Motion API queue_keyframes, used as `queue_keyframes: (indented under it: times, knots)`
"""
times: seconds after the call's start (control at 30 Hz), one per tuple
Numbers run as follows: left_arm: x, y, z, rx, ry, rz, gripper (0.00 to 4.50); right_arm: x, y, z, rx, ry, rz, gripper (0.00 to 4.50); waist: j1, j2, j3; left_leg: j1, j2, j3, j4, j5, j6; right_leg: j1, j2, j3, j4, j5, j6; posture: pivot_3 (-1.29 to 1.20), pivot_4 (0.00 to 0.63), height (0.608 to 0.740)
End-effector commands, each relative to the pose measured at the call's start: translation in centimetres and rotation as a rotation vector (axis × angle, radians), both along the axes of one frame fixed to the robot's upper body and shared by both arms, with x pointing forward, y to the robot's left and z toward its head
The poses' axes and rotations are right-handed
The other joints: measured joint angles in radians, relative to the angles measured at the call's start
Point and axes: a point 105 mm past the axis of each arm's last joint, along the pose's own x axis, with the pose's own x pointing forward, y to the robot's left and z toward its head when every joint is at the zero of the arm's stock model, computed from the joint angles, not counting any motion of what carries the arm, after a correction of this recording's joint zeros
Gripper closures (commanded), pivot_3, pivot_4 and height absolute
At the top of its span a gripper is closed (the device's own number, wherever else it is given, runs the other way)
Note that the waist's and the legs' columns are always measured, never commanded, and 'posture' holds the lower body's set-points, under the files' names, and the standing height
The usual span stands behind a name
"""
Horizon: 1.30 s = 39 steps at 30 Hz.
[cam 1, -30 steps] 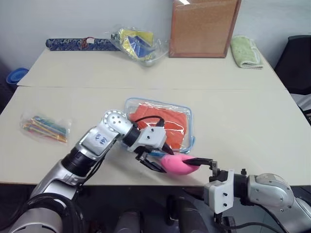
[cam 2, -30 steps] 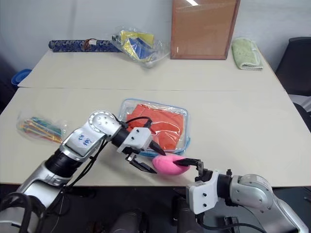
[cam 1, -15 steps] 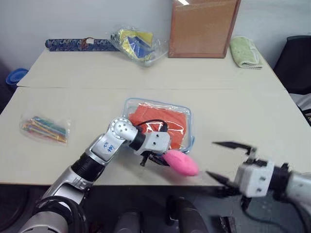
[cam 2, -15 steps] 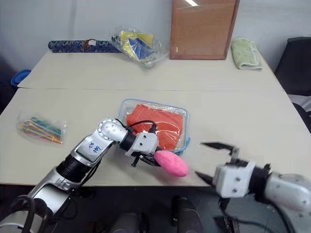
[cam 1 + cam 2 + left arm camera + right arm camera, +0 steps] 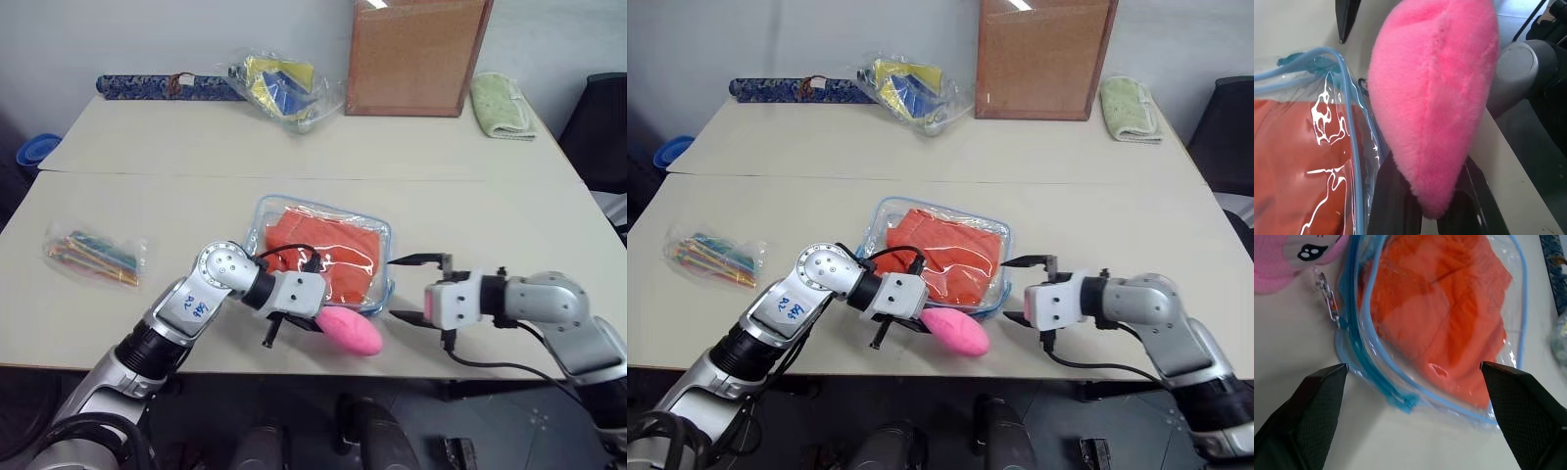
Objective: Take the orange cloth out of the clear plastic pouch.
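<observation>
The clear plastic pouch (image 5: 263, 211) lies flat near the table's front edge, with the orange cloth (image 5: 323, 250) inside it. Its blue zipper edge (image 5: 1400, 400) runs along the right end. My left gripper (image 5: 315, 321) is shut on the pouch's fluffy pink pom-pom (image 5: 350, 333), at the front right corner of the pouch. The pom-pom (image 5: 1435, 98) sits between the left fingers (image 5: 1400, 205). My right gripper (image 5: 404, 288) stands open just right of the pouch, pointing at the zipper end; both fingers are off the plastic. Through the plastic the orange cloth (image 5: 1444, 308) shows folded.
A small bag of coloured sticks (image 5: 93, 258) lies at the left. At the back stand a cork board (image 5: 416, 54), a clear bag with yellow and blue contents (image 5: 284, 88), a dark blue roll (image 5: 167, 86) and a pale green towel (image 5: 502, 103).
My left gripper has shut on the pink pom-pom. My right gripper left the pom-pom, swung out to the right, then rose over the table edge to the pouch's right end, still open.
</observation>
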Motion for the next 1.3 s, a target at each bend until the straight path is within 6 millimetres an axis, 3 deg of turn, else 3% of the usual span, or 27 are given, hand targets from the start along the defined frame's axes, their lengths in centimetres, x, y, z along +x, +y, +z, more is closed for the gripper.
queue_keyframes:
  times: [0.03,0.13,0.27,0.37,0.57,0.67,0.83,1.0,1.3]
  knots:
    - [-0.2,0.0,0.7,-0.012,-0.034,0.005,4.50,0.1,0.4,0.4,-0.002,-0.030,0.045,0.92,-0.001,0.000,0.000,0.000,0.000,0.000,0.000,0.000,0.000,0.000,-0.001,0.000,0.000,0.000,0.000,0.00,0.150,0.740]
    - [-0.3,0.0,0.7,-0.013,-0.033,0.016,4.50,0.4,0.9,1.1,0.043,-0.028,0.047,1.94,-0.002,0.000,0.000,0.000,0.000,0.000,0.000,0.000,0.000,0.000,-0.001,0.000,0.000,0.000,0.000,0.00,0.150,0.740]
    - [-0.3,-0.1,0.7,-0.018,-0.031,0.026,4.50,0.5,1.0,1.0,0.030,-0.023,0.064,1.94,-0.002,0.000,0.000,0.000,0.001,0.000,0.000,0.000,0.000,0.000,-0.001,0.000,0.000,0.000,0.000,0.00,0.150,0.740]
    - [-0.3,-0.2,0.7,-0.022,-0.030,0.031,4.50,0.4,1.0,0.9,0.028,-0.016,0.072,2.46,-0.002,0.000,0.000,0.000,0.001,0.000,0.000,0.000,0.000,0.000,-0.001,0.000,0.000,0.000,0.000,0.00,0.150,0.740]
    - [0.4,-0.1,0.9,-0.038,-0.032,0.067,4.50,0.2,1.0,0.5,0.003,-0.010,0.097,4.44,-0.002,0.000,0.000,0.000,0.001,0.000,0.000,0.000,0.000,0.000,-0.002,0.000,0.000,0.000,0.000,0.00,0.150,0.740]
    - [1.0,0.6,1.5,-0.062,-0.016,0.120,4.50,0.2,0.4,0.6,-0.028,-0.032,0.092,4.44,-0.002,0.000,0.000,0.000,0.001,0.000,0.000,0.000,0.000,0.000,-0.002,0.000,0.000,0.000,0.000,0.00,0.150,0.740]
    - [2.1,3.5,3.6,-0.142,0.080,0.284,4.50,0.4,-2.1,1.3,-0.086,-0.080,0.059,4.44,-0.004,0.000,0.000,0.000,0.001,0.000,0.000,0.000,0.000,0.000,-0.002,0.000,0.000,0.000,0.000,0.00,0.150,0.740]
    - [3.1,8.2,5.1,-0.173,0.118,0.462,4.50,0.4,-4.4,2.4,-0.102,-0.124,0.030,4.44,-0.005,0.001,0.000,0.001,0.001,0.000,0.000,0.000,0.000,-0.001,-0.002,0.000,0.000,0.000,0.000,0.00,0.150,0.740]
    - [5.0,17.1,7.2,-0.202,0.075,0.789,4.50,-1.9,-7.3,1.5,-0.181,-0.097,0.041,4.44,-0.004,0.001,0.000,0.001,0.002,0.000,0.000,0.000,-0.001,-0.001,-0.003,-0.001,0.000,0.000,0.000,0.00,0.150,0.740]
